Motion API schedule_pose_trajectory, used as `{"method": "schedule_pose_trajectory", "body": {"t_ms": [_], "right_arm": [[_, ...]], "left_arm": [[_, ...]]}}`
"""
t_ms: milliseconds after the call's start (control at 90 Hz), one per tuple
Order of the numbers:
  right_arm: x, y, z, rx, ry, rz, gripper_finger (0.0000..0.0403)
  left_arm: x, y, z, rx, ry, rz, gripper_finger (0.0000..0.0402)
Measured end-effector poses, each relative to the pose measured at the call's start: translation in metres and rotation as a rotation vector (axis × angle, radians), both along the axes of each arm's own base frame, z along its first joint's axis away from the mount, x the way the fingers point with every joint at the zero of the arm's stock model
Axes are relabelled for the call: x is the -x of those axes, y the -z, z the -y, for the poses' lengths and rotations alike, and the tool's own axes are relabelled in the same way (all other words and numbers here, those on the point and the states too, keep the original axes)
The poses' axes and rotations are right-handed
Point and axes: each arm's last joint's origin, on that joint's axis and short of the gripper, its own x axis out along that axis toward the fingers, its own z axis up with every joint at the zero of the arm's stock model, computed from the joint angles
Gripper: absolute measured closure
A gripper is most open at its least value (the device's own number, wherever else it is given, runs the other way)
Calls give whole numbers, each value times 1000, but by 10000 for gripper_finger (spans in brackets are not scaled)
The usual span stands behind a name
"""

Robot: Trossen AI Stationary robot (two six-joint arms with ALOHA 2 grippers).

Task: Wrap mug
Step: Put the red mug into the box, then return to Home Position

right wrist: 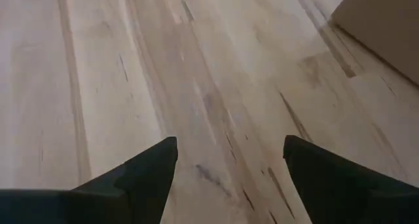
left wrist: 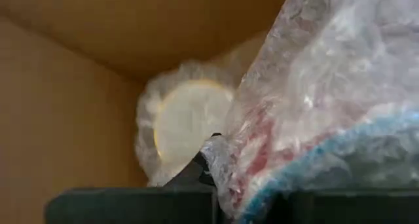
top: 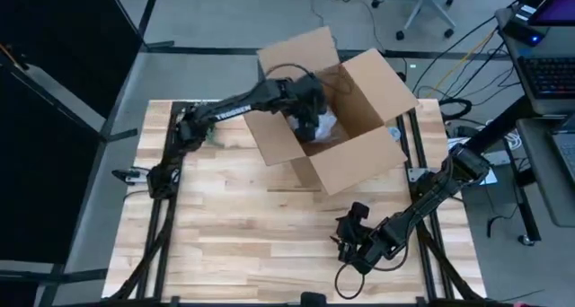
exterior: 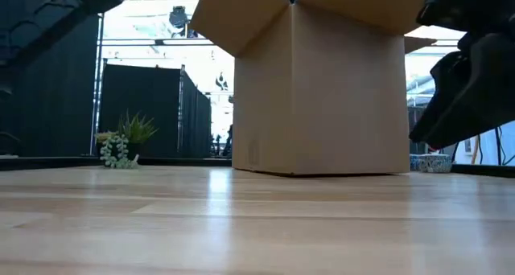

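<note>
The left pincer (top: pixel 310 118) reaches down inside the open cardboard box (top: pixel 355 159) toward twelve o'clock on the tabletop (top: pixel 243 226). Its fingers (left wrist: pixel 196 171) are closed on the bubble wrap (left wrist: pixel 327 93) of a bundled mug (left wrist: pixel 340 158), whose red and blue show through the plastic. Just beyond, against the box's inner wall, lies a second wrapped bundle (left wrist: pixel 190 122), pale and round. The right pincer (top: pixel 346 238) waits over bare wood near five o'clock, its fingers (right wrist: pixel 141 175) spread wide apart and holding nothing. A small potted plant (exterior: pixel 129 138) stands at the tabletop's far edge.
</note>
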Motion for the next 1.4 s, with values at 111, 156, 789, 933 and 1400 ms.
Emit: {"method": "schedule_pose_trajectory", "body": {"t_ms": [111,156,789,933,1400], "right_arm": [[0,0,0,0,0,0,135],[0,0,0,0,0,0,135],[0,0,0,6,-2,-5,135],[1,0,1,8,-4,-8,135],[3,-13,1,-48,-31,2,135]], "left_arm": [[-2,3,0,5,-7,-6,385],[-2,3,0,6,-9,-2,376],[56,-99,13,-97,-90,140,137],[94,-146,30,-134,-91,244,135],[183,-194,114,83,-20,209,247]]}}
